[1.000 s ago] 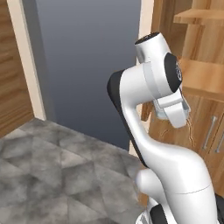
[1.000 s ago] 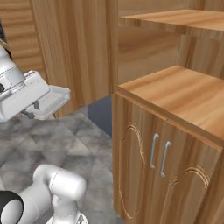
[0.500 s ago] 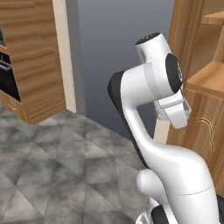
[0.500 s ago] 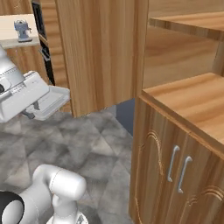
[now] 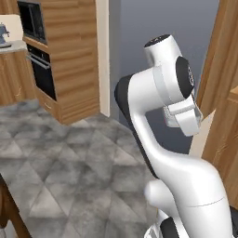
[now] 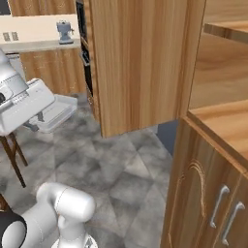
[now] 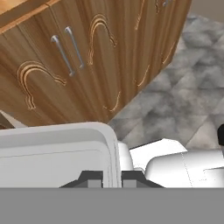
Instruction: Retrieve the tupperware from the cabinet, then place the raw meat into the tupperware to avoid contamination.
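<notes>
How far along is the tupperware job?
Done: the tupperware has been taken. The cabinet has its doors closed, and its paired silver handles are untouched.
In hand: the gripper is shut on the clear tupperware, its camera looking at the cabinet front from some way off.
Left: carry the tupperware on, set it down, then put the raw meat in it.

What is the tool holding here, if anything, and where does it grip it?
The tupperware: the tool grips it by its side wall at the rim, between the fingertips.
</notes>
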### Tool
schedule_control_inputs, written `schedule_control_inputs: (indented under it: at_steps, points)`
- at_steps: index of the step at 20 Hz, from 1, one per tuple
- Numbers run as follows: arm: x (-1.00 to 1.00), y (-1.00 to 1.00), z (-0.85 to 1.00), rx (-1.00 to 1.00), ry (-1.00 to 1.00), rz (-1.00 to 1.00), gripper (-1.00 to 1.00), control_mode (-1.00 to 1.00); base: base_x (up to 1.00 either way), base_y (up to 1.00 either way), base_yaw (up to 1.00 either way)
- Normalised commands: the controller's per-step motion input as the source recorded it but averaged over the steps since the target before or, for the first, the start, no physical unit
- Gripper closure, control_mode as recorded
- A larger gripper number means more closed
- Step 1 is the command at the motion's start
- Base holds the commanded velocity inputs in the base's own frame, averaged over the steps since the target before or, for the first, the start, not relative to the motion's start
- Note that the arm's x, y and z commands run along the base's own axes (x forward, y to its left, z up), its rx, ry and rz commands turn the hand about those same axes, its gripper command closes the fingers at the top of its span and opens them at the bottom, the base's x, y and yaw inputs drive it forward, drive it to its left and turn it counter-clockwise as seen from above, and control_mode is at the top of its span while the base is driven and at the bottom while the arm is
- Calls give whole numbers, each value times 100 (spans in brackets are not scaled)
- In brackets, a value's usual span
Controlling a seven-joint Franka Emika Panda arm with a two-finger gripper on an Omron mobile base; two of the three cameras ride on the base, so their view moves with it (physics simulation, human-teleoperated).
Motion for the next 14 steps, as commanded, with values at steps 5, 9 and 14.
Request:
schedule_control_inputs:
  at_steps: [5,9,14]
  points:
    - [0,0,0,0,0,0,100,100,-12,31,49]
    - [0,0,0,0,0,0,100,100,-1,9,50]
    - [0,0,0,0,0,0,100,100,0,18,50]
